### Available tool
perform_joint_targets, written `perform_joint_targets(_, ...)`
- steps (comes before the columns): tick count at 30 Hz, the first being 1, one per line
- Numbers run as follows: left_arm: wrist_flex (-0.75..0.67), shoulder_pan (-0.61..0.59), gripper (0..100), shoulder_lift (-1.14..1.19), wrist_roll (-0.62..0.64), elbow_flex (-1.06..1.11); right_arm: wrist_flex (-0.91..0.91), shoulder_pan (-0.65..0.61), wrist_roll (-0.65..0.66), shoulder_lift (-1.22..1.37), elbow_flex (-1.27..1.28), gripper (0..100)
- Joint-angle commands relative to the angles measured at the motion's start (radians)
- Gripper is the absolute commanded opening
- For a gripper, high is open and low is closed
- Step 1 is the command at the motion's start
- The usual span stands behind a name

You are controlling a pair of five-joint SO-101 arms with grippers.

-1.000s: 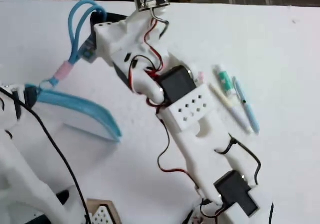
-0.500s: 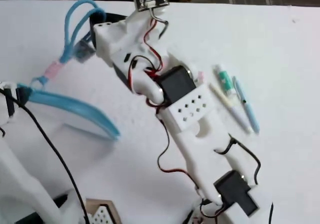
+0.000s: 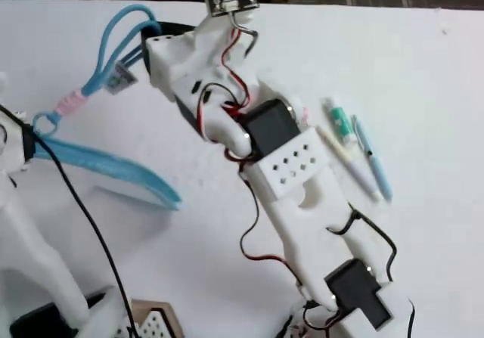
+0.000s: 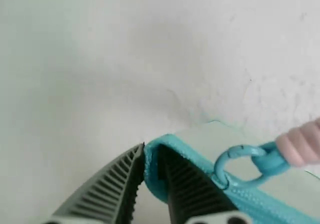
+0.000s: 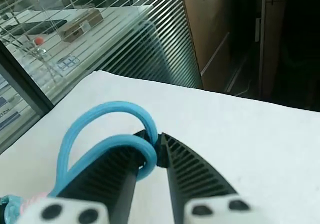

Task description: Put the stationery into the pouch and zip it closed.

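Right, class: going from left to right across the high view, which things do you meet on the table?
Left gripper → pouch → green-capped tube → blue pen. Left out, since they overlap others: the pouch's blue strap, the right arm, the pale yellow pen.

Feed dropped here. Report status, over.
Left gripper shut on pouch. Right gripper shut on strap loop. Pens on table, outside pouch. Right arm lies between them.
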Motion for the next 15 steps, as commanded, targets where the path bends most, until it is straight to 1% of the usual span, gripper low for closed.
perform_joint_targets(1,0.011,0.016,2,0.165,0.008,0.037,0.03,0.077,-0.005,-0.084,-0.006,1.7)
perform_joint_targets(6,0.009,0.016,2,0.17,0.043,0.032,0.093,0.16,-0.005,-0.12,-0.006,1.7)
perform_joint_targets(9,0.009,0.018,2,0.173,0.051,-0.014,0.147,0.217,-0.005,-0.147,-0.006,1.7)
perform_joint_targets(15,0.011,0.076,2,0.173,0.069,-0.095,0.239,0.363,0.0,-0.199,-0.005,1.7)
